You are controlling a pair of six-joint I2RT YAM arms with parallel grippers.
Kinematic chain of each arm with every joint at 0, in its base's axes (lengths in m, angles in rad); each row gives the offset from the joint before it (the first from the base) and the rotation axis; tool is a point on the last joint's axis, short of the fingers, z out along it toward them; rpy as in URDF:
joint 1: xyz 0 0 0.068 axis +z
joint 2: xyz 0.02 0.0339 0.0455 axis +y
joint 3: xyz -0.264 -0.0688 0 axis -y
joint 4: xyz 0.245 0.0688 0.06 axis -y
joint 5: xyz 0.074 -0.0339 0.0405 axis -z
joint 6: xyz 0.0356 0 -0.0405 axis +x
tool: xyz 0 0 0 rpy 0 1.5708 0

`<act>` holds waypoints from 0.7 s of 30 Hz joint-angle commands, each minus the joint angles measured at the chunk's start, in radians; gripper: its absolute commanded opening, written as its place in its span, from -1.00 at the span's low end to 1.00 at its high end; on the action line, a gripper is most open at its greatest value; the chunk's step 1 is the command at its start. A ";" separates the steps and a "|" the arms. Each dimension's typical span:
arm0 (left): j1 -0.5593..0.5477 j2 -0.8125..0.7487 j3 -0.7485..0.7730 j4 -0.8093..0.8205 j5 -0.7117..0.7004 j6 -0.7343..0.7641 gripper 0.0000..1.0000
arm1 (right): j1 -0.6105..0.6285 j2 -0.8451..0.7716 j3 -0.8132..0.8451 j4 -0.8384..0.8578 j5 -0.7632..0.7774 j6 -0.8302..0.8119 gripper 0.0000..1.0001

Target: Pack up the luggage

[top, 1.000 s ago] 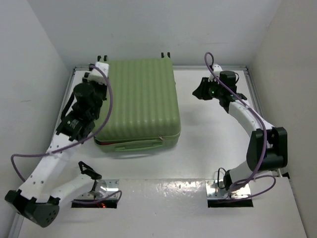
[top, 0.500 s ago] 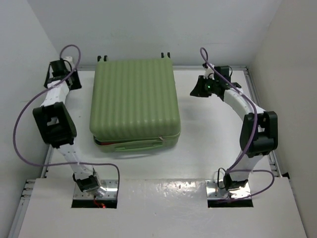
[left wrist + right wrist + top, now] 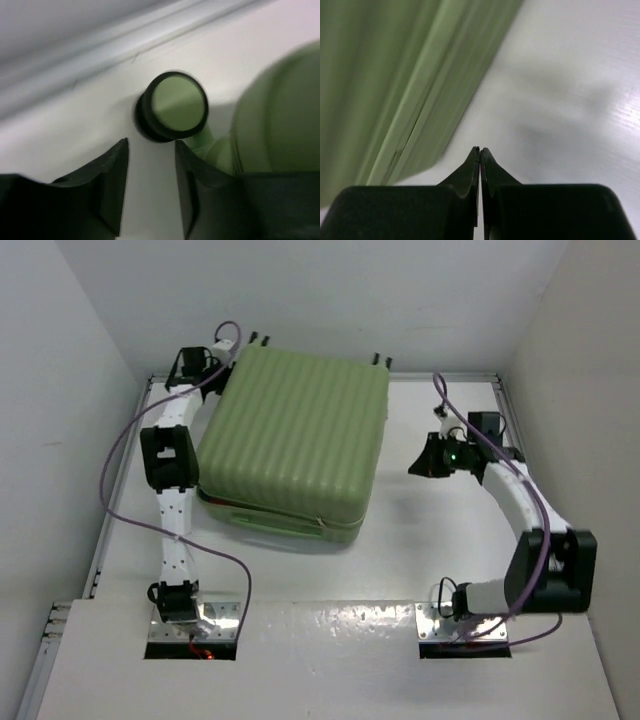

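The luggage [image 3: 295, 445] is a large light-green ribbed suitcase, closed and lying flat, turned a little clockwise at the back of the table. My left gripper [image 3: 205, 362] is at its back left corner. In the left wrist view the gripper [image 3: 151, 145] is open and empty, just short of a black wheel with a green hub [image 3: 173, 106]. My right gripper [image 3: 418, 464] is off the suitcase's right side. In the right wrist view it [image 3: 480, 150] is shut and empty, with the green shell [image 3: 385, 80] to its left.
White walls close in the table on the left, back and right. A raised rail [image 3: 510, 410] runs along the right edge. Two more wheels [image 3: 378, 360] stick out at the suitcase's back right. Purple cables loop off both arms.
The suitcase has shifted right and rotated clockwise. My left gripper has moved right to its back left corner. My right gripper has moved forward and to the right, away from the back wall.
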 commanded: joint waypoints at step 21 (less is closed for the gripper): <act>0.170 -1.202 -0.963 -0.061 -0.401 -0.505 0.98 | 0.756 0.159 -0.038 0.643 0.241 -0.502 -0.99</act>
